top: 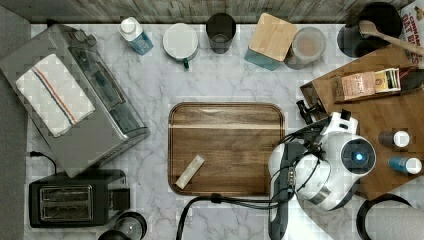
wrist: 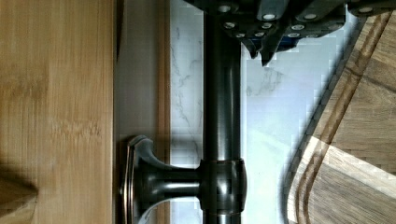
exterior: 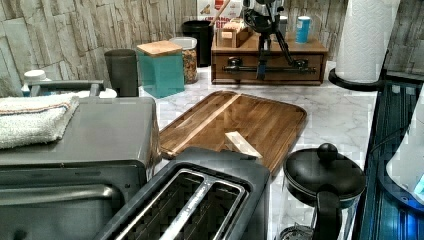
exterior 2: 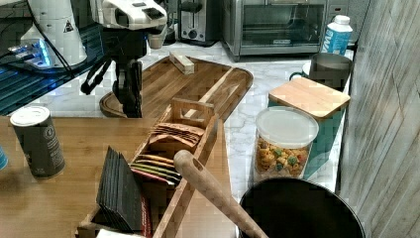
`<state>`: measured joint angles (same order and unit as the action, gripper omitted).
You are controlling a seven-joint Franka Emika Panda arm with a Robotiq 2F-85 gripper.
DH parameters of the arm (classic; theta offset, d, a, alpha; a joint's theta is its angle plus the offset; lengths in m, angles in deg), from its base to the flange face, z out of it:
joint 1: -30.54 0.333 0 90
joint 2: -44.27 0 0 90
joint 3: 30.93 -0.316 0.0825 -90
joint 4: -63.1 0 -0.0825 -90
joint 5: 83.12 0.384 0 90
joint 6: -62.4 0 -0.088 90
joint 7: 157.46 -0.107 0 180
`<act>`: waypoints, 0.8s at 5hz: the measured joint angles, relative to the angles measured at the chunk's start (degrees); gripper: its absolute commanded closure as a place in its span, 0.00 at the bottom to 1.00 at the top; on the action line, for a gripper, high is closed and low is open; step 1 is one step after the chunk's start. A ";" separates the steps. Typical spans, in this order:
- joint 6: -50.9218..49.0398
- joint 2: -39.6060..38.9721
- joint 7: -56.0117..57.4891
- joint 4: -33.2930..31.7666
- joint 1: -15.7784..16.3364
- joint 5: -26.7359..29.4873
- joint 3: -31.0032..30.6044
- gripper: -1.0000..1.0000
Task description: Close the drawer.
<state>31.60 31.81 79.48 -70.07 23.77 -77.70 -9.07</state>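
A white marble counter [top: 150,90] carries a dark wooden tray [top: 227,150] with a small pale block [top: 190,171] lying in it. The left view shows the drawer [exterior: 270,67] front-on in the bamboo box at the back, nearly flush, with the gripper [exterior: 261,75] down at its black bar handle [exterior: 300,64]; whether the fingers clasp it I cannot tell. The wrist view shows the handle [wrist: 222,140] close up, beside the fingertips. In the right view, an organiser [exterior 2: 173,148] holds tea packets.

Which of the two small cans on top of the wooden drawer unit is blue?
The blue can is the one nearer the paper towel roll in the top view. The other can beside it is dark, almost black; both have white lids.
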 measured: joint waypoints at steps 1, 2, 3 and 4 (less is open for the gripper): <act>0.00 0.00 0.00 0.00 0.01 0.00 0.00 1.00; -0.11 -0.01 0.00 0.00 0.06 0.00 0.00 1.00; 0.34 -0.16 0.00 0.00 0.05 -0.11 0.01 1.00; -0.28 0.05 0.00 0.00 0.02 -0.10 0.01 1.00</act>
<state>31.32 31.86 79.48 -70.07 23.79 -77.81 -9.06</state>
